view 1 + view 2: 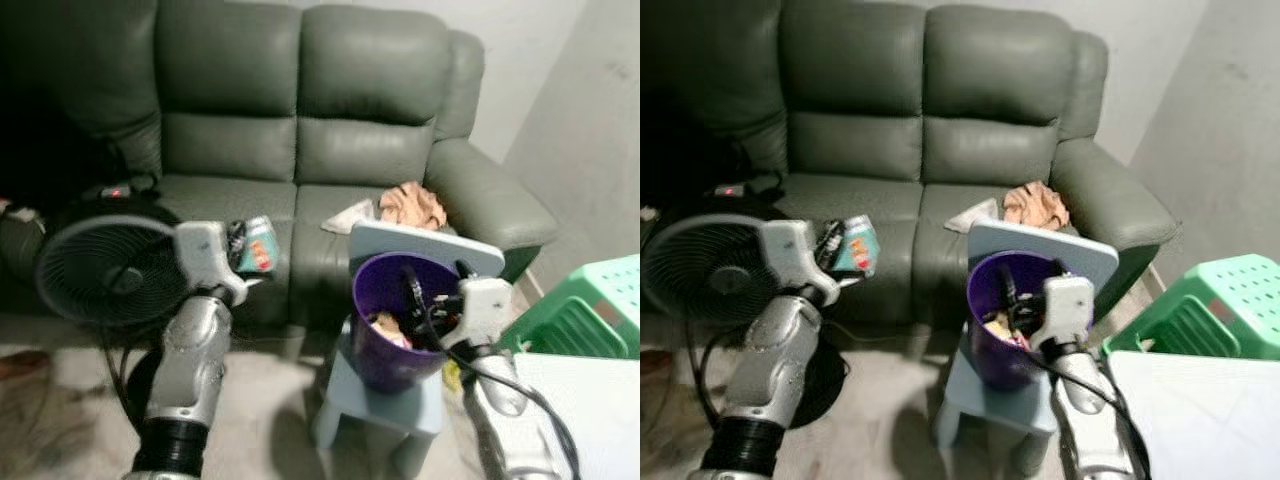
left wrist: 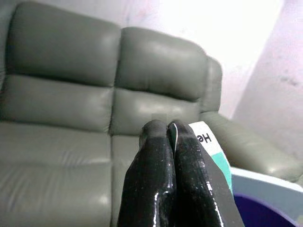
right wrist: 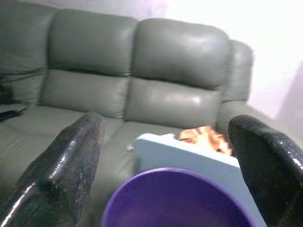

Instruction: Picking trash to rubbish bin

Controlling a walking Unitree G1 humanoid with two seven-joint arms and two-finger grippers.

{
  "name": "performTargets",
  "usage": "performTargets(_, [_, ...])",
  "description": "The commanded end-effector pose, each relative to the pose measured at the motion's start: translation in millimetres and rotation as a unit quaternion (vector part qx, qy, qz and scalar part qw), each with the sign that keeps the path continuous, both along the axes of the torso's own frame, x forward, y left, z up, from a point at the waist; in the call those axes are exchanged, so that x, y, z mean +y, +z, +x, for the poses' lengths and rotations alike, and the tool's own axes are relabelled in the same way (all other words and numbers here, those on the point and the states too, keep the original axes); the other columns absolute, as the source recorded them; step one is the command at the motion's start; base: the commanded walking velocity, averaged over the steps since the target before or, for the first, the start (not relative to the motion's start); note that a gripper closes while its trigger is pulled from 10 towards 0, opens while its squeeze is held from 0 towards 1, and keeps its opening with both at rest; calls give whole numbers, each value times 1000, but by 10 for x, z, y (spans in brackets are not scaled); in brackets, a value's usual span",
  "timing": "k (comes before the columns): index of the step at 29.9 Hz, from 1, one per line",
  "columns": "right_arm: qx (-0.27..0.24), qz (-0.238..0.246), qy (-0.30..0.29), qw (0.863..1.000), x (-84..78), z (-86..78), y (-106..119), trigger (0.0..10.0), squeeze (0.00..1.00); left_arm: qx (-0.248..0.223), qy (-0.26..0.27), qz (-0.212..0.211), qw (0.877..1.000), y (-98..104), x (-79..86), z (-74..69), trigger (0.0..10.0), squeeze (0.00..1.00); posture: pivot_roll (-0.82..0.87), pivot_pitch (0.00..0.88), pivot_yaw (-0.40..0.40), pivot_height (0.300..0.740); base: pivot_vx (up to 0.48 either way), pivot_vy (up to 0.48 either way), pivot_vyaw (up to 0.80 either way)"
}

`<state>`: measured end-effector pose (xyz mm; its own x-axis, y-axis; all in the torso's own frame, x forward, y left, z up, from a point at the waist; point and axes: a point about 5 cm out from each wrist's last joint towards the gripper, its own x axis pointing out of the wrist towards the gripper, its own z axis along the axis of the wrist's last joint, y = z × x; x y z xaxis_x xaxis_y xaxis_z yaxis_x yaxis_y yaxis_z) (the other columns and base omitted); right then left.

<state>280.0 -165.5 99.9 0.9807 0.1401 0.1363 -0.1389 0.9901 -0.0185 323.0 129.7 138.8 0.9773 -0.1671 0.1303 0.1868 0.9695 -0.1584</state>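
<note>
My left gripper (image 1: 240,245) is raised in front of the green sofa (image 1: 300,120), shut on a teal and white packet (image 1: 260,245); the packet's white edge (image 2: 208,142) pokes out beside the closed fingers (image 2: 165,156). A purple bin (image 1: 395,320) with trash inside stands on a pale blue stool (image 1: 385,400), to the right of that gripper. My right gripper (image 1: 430,295) hangs open over the bin's rim, its fingers (image 3: 71,161) spread wide above the purple bin (image 3: 175,198). Crumpled orange trash (image 1: 412,205) and a white paper (image 1: 350,215) lie on the sofa seat.
A black floor fan (image 1: 105,270) stands at the left, close to my left arm. A green plastic basket (image 1: 590,310) and a white surface (image 1: 585,400) sit at the right. A light blue board (image 1: 425,245) leans behind the bin.
</note>
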Motion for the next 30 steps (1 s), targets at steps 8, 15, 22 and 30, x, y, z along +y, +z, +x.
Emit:
performTargets(8, [6, 14, 17, 1000, 77, 30, 22, 10000, 0, -5, 9, 8, 1000, 25, 74, -4, 10000, 0, 18, 0, -96, 740, 376, 0, 0])
performTargets(15, [7, 12, 19, 1000, 73, 31, 23, 10000, 0, -8, 15, 11, 1000, 30, 57, -7, 10000, 0, 17, 0, -97, 740, 236, 0, -662])
performTargets(22, [4, 13, 15, 1000, 60, 26, 32, 10000, 0, -2, 11, 13, 1000, 16, 36, -16, 10000, 0, 19, 0, -99, 740, 0, 0, -106])
performTargets(30, [8, 12, 9, 1000, 43, 33, 36, 10000, 0, 25, -50, 19, 998, -102, -118, -67, 10000, 0, 19, 0, -106, 740, 0, 0, 0])
